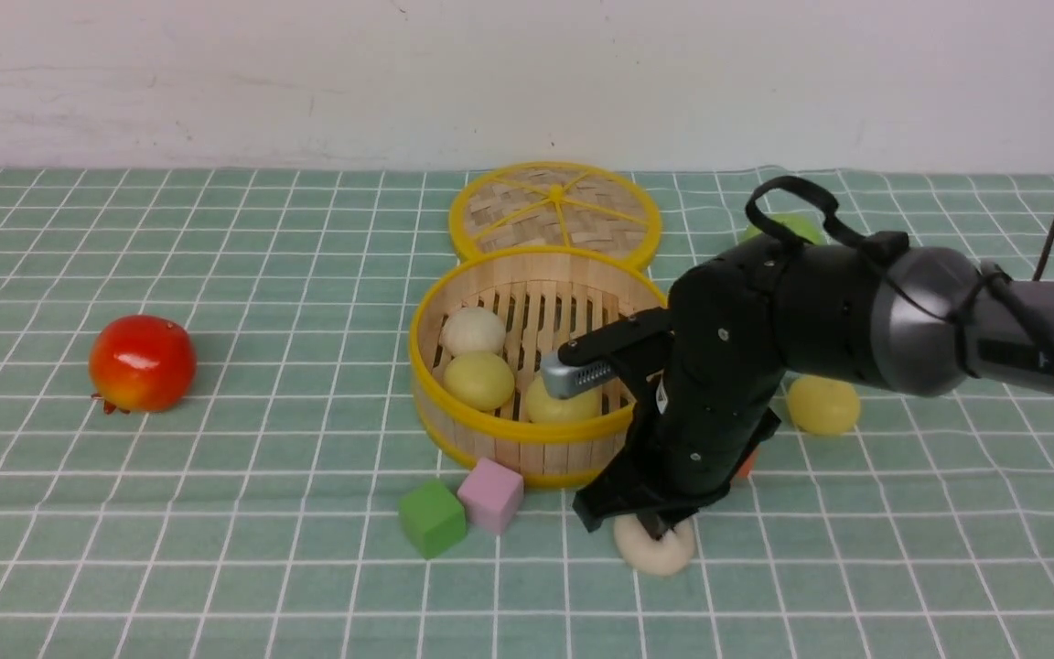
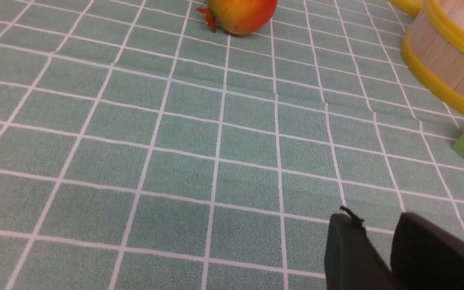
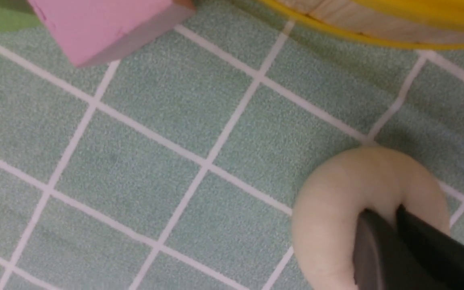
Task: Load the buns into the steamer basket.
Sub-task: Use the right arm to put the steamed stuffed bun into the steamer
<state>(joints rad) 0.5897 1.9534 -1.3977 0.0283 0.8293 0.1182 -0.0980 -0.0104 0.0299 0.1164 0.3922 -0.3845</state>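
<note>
Far left on worktop (image 1: 216,513): red apple (image 1: 143,362). Left tool (image 2: 377,222) low over bare worktop, fingers slightly spread, nothing between. Near centre: green cube (image 1: 432,517) and pink cube (image 1: 490,495) side by side, just near of steamer basket (image 1: 454,416). Inside basket: three buns (image 1: 479,380), one off-white, two pale yellow. Lid (image 1: 554,209) flat on far side. Right tool (image 1: 653,527) at worktop level, pinching squashed off-white bun (image 1: 655,551), near-right of basket. Farther right: lone yellow bun (image 1: 822,405), outside basket.

Red apple (image 1: 142,362) far left; green cube (image 1: 432,518) beside pink cube (image 1: 490,495); woven lid (image 1: 554,212) rearward.
</note>
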